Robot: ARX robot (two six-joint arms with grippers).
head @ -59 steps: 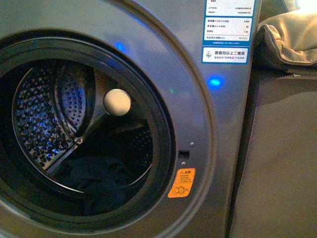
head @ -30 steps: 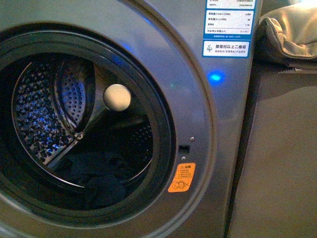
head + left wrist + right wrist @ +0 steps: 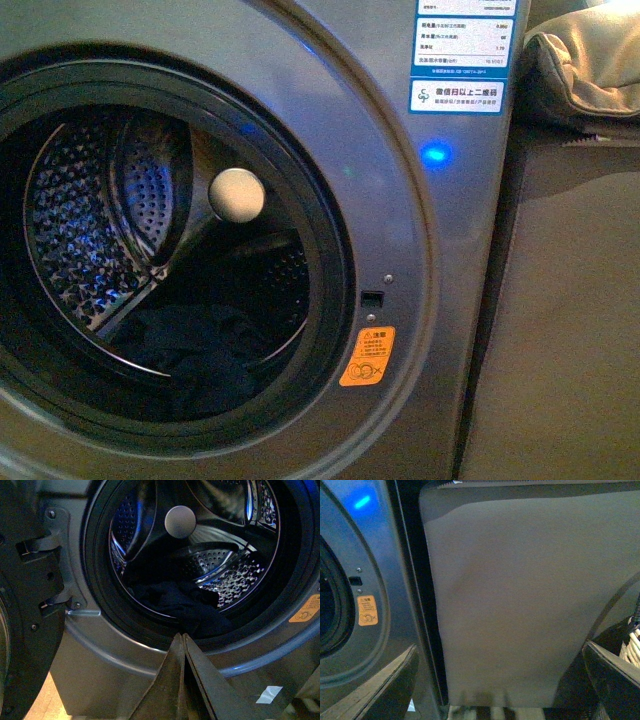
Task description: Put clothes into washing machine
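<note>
Over the last second the view from my body shifts a little: the washer (image 3: 420,250) face slides slightly and the label (image 3: 460,50) rides a touch higher, while the clothes (image 3: 195,350) stay put. A moment ago a dark fold hung toward the front lip of the porthole; now the heap still lies the same way in the drum (image 3: 90,240). I read that as the garment being in, with the loading itself about done and only the door left to think about.

The clothes (image 3: 185,602) lie on the drum floor, inside the black rim (image 3: 100,610), below the pale round knob (image 3: 180,522) at the drum's back. They are a crumpled mound, not a stretched piece, so the long axis is weak: roughly across the drum mouth, side to side, with one lobe reaching toward the front rim. Nothing drapes over the rim that I can see.

My left fingers (image 3: 183,680) are pressed together, tips touching, empty, just outside the porthole and below its lip. My right fingers (image 3: 495,680) stand wide apart, holding nothing, facing the grey panel (image 3: 520,595) beside the washer.
</note>
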